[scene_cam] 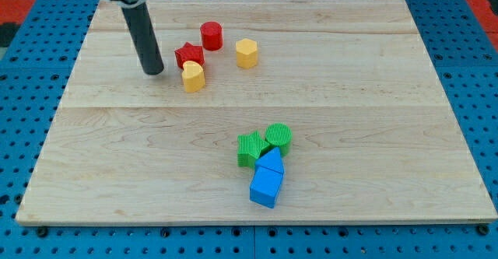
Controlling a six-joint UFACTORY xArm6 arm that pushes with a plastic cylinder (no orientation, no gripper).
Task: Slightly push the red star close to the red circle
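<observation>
my tip [154, 71] on the board, bare, holding nothing. red star [189, 55] just to its right, apart. red circle [211, 35] near star's upper right.

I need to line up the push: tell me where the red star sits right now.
The red star sits in the view's upper left, just below-left of the red circle, touching the yellow block below it, with my tip to its left.

Dark rod near-upright, my tip [153, 71] seemingly touching board.
</observation>
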